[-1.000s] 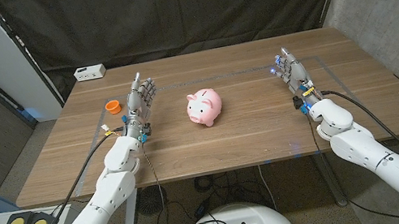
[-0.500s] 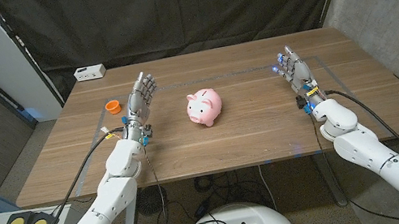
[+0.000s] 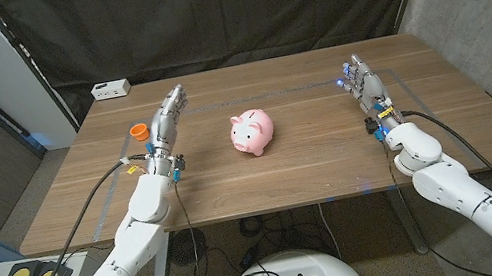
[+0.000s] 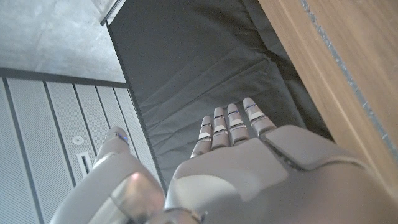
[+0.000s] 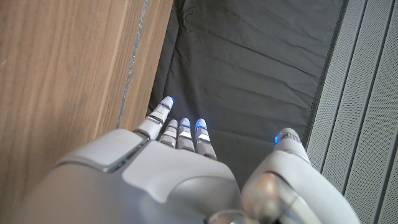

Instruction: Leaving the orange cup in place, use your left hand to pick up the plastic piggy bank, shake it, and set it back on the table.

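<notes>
The left hand (image 3: pixel 168 117) is hovering over the table (image 3: pixel 311 162) with its fingers stretched out and apart, gripping nothing; it is sitting to the left of the piggy bank (image 3: pixel 252 132), apart from it, with a strip of bare wood between; the wrist view is showing the same hand (image 4: pixel 249 155) from behind, fingers straight and nothing in the palm. The orange cup (image 3: pixel 139 130) is standing just beyond the left hand, on the side away from the piggy bank, so the hand is lying between the two. The right hand (image 3: pixel 362 87) is waiting well to the right of the piggy bank, fingers likewise extended and free of any load; its wrist view (image 5: pixel 180 168) is agreeing.

The step in hand looks to be the reach, with the task barely begun; to do it well the left hand should be travelling toward the piggy bank and away from the cup, closing around the round body rather than the snout, since smooth plastic may be slipping in a loose hold.

The piggy bank is sitting near the middle of the wooden table, snout toward the robot; a small white box (image 3: pixel 112 90) is lying at the far corner behind the cup; a black curtain (image 3: pixel 224 10) is hanging behind the table.
</notes>
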